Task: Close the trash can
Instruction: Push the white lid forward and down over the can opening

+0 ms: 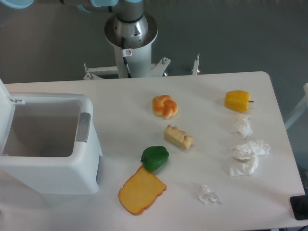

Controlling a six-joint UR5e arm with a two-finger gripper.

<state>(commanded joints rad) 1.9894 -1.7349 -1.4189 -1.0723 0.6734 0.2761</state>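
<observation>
Nearest, on the white desk (120, 84): a toast slice (141, 191) at the front edge, a small crumpled wrapper (207, 195) to its right. Green pepper (155, 158) touches the toast's far corner. Bin (50, 143) sits at the desk's left side, near the front-left corner; it's open, inside visible and looks bare, lid (4, 98) standing up along the left image edge, grey latch tab (83, 127) on the right rim. Right side: two tissue wads (248, 158) touching each other, another tissue (242, 126) just behind them. Mid-desk: a pale cake piece (178, 136), bun (165, 106) behind it. Yellow pepper (237, 100) far right, just behind the tissue. Arm base (131, 36) stands behind the desk's far edge; arm links run out of frame top-left. End effector is out of view, so can't tell its state.
</observation>
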